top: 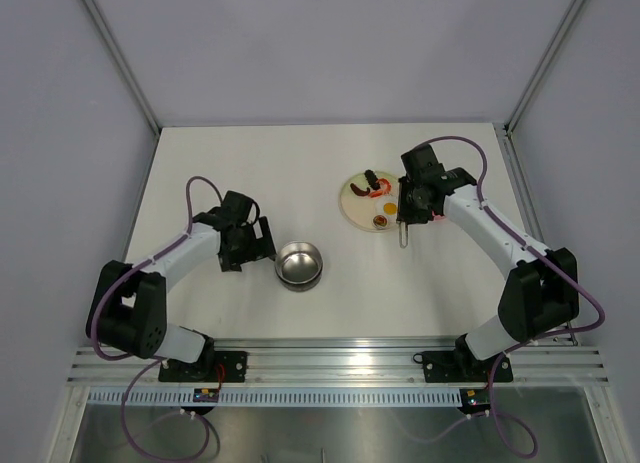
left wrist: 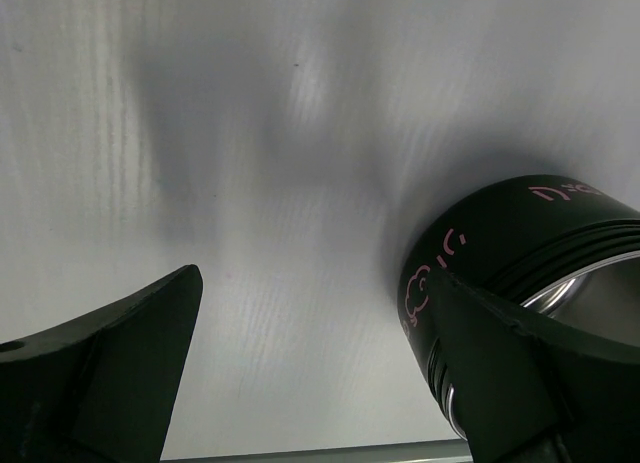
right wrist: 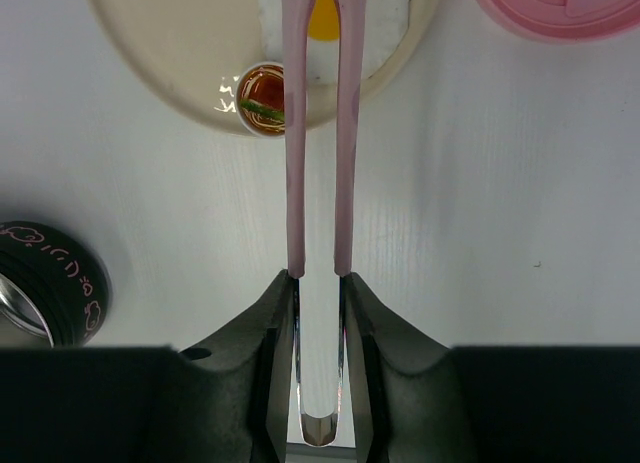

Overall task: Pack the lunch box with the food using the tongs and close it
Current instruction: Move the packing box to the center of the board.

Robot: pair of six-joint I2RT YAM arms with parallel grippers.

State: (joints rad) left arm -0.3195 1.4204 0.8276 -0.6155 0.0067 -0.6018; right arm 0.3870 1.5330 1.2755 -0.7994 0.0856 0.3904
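The lunch box (top: 299,264), a small steel bowl, stands in front of the middle of the table; its dark, pink-marked outside shows in the wrist views (left wrist: 520,238) (right wrist: 45,283). My left gripper (top: 252,245) (left wrist: 310,283) is open just left of it, the right finger (left wrist: 520,373) overlapping the bowl's side. My right gripper (top: 405,211) (right wrist: 318,278) is shut on the pale pink tongs (right wrist: 295,133), whose tips reach over the fried egg (right wrist: 325,21). A small round brown-red piece (right wrist: 262,88) (top: 381,222) and a dark red sausage (top: 370,176) also lie on the cream plate (right wrist: 180,43).
The pink lid (right wrist: 560,8) lies right of the plate (top: 352,208), mostly under my right arm in the top view. Grey walls close in the table on three sides. A metal rail runs along the near edge (top: 340,358).
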